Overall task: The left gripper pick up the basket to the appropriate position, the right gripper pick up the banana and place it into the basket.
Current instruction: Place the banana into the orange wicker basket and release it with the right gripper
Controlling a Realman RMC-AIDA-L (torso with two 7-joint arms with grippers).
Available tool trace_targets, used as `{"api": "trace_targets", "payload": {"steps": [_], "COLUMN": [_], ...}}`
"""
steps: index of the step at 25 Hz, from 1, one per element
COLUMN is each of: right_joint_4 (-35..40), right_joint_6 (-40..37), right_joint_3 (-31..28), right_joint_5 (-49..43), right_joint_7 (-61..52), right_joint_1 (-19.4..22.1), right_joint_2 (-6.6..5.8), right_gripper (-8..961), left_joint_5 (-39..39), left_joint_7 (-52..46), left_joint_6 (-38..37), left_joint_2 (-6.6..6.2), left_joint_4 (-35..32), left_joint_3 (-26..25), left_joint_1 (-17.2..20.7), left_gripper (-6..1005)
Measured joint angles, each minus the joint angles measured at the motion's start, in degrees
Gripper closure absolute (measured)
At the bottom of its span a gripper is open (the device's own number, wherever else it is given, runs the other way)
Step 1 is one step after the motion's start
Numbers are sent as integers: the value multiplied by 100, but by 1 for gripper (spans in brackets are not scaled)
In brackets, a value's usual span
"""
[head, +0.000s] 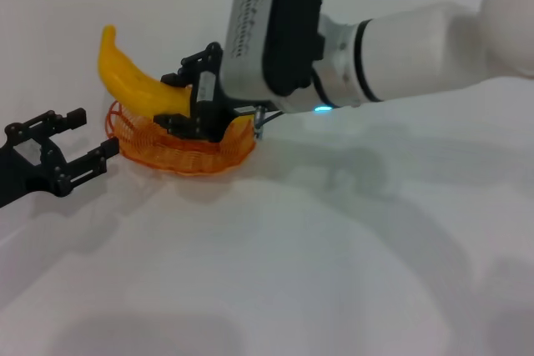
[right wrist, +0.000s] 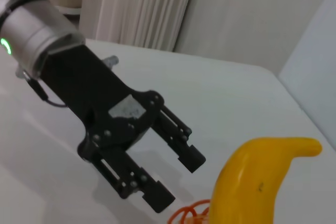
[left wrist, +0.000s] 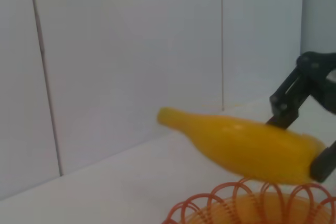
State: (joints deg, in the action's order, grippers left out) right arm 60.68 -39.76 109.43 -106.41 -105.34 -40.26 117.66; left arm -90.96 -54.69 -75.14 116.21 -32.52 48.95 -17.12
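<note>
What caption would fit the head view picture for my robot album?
Right gripper holds the banana over the orange basket, while the open left gripper waits beside it.

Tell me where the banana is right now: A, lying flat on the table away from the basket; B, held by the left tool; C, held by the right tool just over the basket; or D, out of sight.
C: the right tool is shut on the banana, which hangs just over the basket, while the left tool sits open and empty beside it.
</note>
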Motion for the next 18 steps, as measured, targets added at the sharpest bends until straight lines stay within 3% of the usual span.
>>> {"api": "trace_targets", "payload": {"steps": [18], "right_joint_4": [-457], "right_joint_6": [332], "right_joint_3": [264], "right_joint_5": [23], "right_joint_7": [-44], "right_joint_1": [-236], "right_joint_2": [14], "right_gripper": [446], "left_joint_5": [0], "left_joint_7": [3], "left_joint_6": [-9], "left_joint_2": [7], "left_joint_4": [0], "left_joint_3": [19], "left_joint_1": [-62], "left_gripper": [322]}}
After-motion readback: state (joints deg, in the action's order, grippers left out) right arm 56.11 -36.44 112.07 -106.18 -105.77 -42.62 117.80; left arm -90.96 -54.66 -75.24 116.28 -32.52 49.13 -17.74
